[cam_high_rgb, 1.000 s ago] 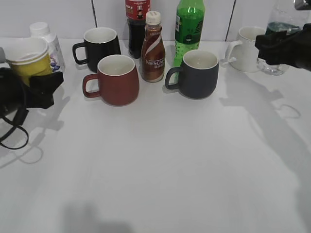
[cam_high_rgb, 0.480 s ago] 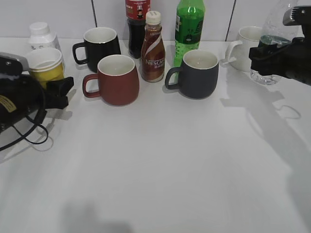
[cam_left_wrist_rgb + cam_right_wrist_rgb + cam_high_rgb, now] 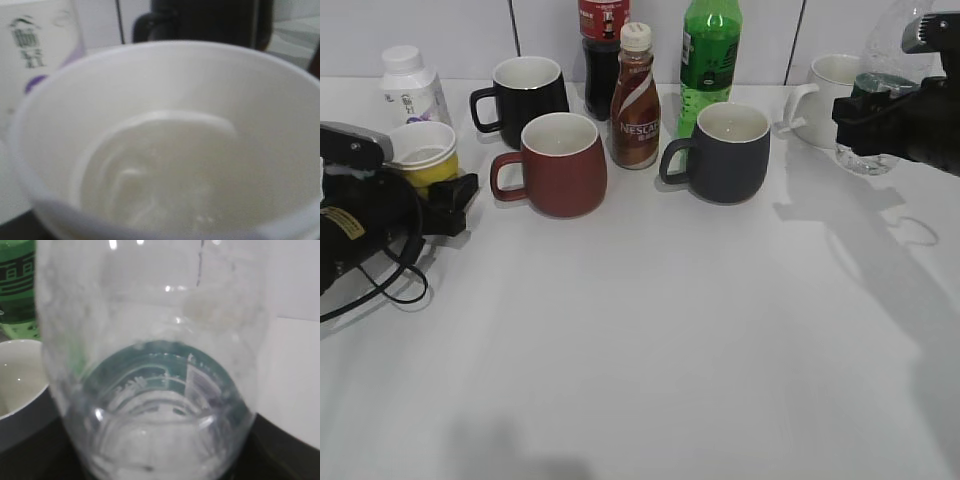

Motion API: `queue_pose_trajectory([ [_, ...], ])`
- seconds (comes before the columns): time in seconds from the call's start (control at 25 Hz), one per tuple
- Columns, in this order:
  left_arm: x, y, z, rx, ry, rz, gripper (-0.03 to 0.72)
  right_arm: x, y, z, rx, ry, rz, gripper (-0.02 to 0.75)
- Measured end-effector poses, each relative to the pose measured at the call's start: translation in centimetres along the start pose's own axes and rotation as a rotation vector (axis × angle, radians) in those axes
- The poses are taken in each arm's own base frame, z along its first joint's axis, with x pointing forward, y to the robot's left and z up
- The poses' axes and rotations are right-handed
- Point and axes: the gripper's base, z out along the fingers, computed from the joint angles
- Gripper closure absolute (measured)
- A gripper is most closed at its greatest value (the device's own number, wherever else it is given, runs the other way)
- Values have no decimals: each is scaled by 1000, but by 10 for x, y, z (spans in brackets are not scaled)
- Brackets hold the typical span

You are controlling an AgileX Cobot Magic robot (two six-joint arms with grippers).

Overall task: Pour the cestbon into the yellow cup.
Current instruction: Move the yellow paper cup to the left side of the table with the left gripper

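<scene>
The yellow cup (image 3: 423,152), white inside and holding some clear water, is upright at the far left, standing on the table between the opening fingers of my left gripper (image 3: 432,182). Its white inside fills the left wrist view (image 3: 165,150), hiding the jaws. The cestbon (image 3: 892,45), clear with a dark green label band, is upright at the far right. My right gripper (image 3: 880,110) is shut around its middle. The cestbon fills the right wrist view (image 3: 155,390). Cup and bottle are far apart, on opposite sides of the table.
Along the back stand a white pill bottle (image 3: 408,80), black mug (image 3: 525,95), red mug (image 3: 560,165), cola bottle (image 3: 603,50), Nescafe bottle (image 3: 635,100), green soda bottle (image 3: 708,55), dark grey mug (image 3: 730,150) and white mug (image 3: 830,100).
My left gripper has carried the yellow cup down and to the right. My right gripper shifted the cestbon a little left and down, then held still.
</scene>
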Motion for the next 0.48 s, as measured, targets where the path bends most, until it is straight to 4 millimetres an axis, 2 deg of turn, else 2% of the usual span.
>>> queue_pose_trajectory([
  [0.12, -1, 3, 0, -30, -7, -12, 104, 0, 0, 0, 0, 0, -1, 277],
  [0.36, 1, 3, -2, -37, -4, -17, 90, 1, 0, 1, 0, 3, -4, 277],
  [0.48, 5, 1, -7, -36, 13, -21, 91, 8, -1, 5, 2, 14, -12, 277],
])
